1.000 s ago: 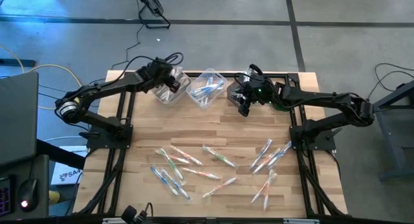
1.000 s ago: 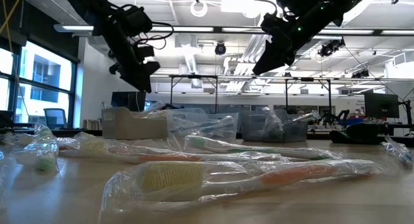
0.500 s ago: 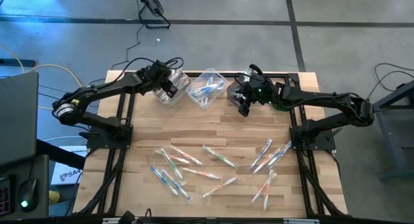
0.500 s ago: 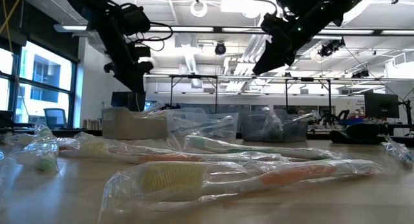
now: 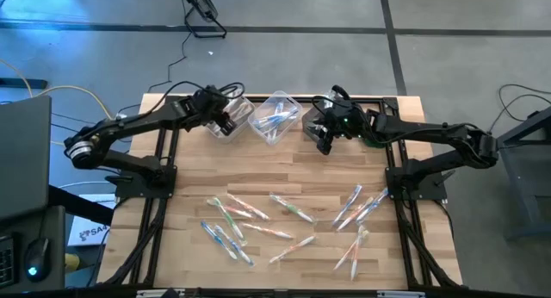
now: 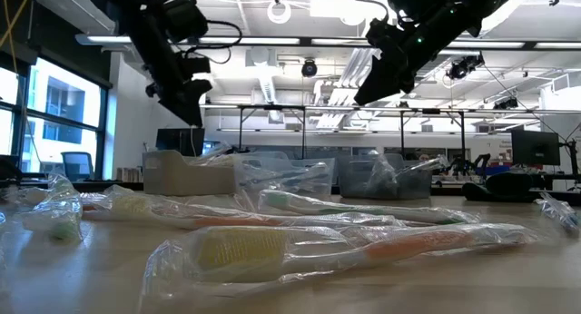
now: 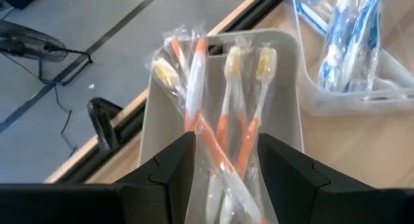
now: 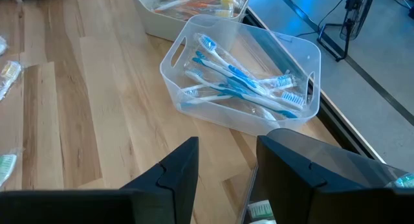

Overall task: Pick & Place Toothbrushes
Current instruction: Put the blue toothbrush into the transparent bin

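Wooden table point(image 5: 284, 173) | my left end effector point(image 7: 223, 162) parted, empty, above orange toothbrushes point(image 7: 213, 114) bin point(image 7: 284, 88) | right end effector point(image 8: 226, 162) parted, empty, beside blue-brush bin point(image 8: 242, 88) | no legible writing

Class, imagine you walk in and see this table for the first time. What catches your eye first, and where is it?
Most striking is the scatter of wrapped toothbrushes across the near half of the wooden table. Along the far edge stand bins: one with orange-handled brushes directly under the open left gripper, and a middle one with blue-handled brushes. The right gripper, also open and empty, hangs beside that middle bin.
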`<state>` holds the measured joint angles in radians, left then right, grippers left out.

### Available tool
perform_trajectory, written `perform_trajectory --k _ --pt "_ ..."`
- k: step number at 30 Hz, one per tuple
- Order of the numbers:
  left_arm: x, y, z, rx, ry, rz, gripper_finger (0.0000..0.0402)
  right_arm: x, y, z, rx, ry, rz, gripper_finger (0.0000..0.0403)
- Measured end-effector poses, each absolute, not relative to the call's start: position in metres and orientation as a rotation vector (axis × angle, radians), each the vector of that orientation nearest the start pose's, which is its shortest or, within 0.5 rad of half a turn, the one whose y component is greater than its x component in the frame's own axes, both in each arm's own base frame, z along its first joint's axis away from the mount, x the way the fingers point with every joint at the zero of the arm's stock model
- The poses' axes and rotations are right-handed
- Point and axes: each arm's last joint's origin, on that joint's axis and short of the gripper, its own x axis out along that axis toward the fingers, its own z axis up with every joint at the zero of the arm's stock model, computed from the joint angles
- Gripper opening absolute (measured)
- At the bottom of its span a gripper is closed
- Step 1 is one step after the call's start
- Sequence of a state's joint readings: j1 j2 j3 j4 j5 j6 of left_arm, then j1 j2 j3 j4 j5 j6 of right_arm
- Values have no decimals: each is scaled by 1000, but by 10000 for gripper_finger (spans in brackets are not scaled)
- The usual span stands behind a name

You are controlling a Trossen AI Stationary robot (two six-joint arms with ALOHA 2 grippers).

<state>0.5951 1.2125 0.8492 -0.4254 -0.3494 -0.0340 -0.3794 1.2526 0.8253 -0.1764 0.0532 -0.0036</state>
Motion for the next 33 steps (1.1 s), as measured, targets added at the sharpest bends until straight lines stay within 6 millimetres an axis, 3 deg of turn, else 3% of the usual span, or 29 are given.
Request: perform_trajectory --k 9,26,33 --pt "191 141 237 -174 782 925 164 245 -100 252 95 601 -418 148" --pt "164 122 261 -150 674 890 164 245 -100 252 96 601 -419 148" --pt "146 103 246 -215 534 717 164 245 -100 252 96 601 -419 148"
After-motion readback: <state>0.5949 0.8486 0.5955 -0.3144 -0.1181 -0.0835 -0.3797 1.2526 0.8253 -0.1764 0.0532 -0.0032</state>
